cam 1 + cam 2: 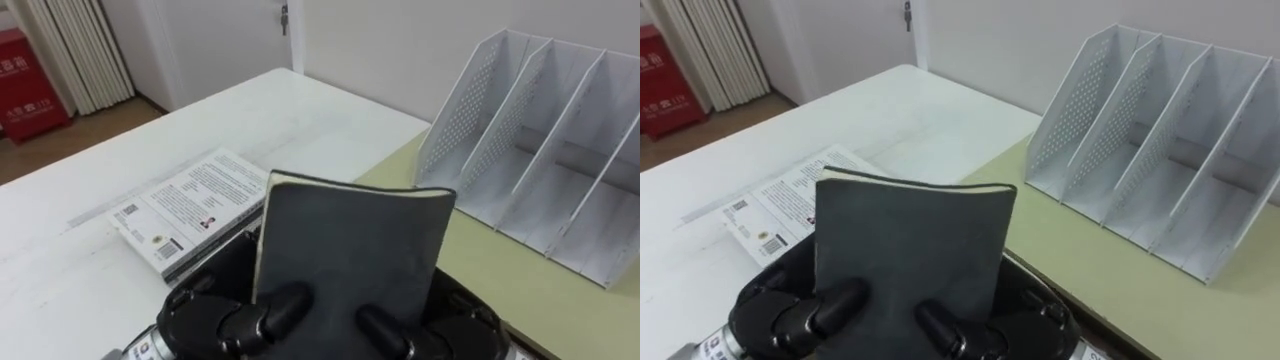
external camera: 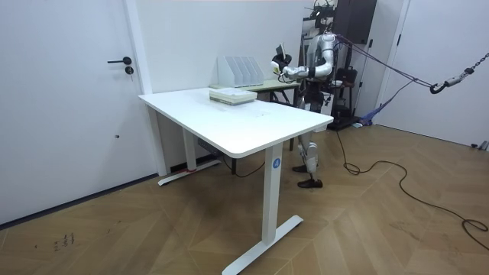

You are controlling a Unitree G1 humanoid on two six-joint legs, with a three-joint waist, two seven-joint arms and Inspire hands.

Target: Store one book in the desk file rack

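One dark grey book (image 1: 350,245) is held upright, left hand (image 1: 225,320) clamping it and right hand (image 1: 385,330) closing on it, probably to slide edge-first into the white file rack (image 1: 520,150) far right.

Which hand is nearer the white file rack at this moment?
Right. The right hand is closing on the dark book at its lower right corner, on the side toward the file rack. The left hand holds its lower left corner, farther off, near the stacked books.

Matt dark book (image 1: 350,250), perforated rack (image 1: 540,150)
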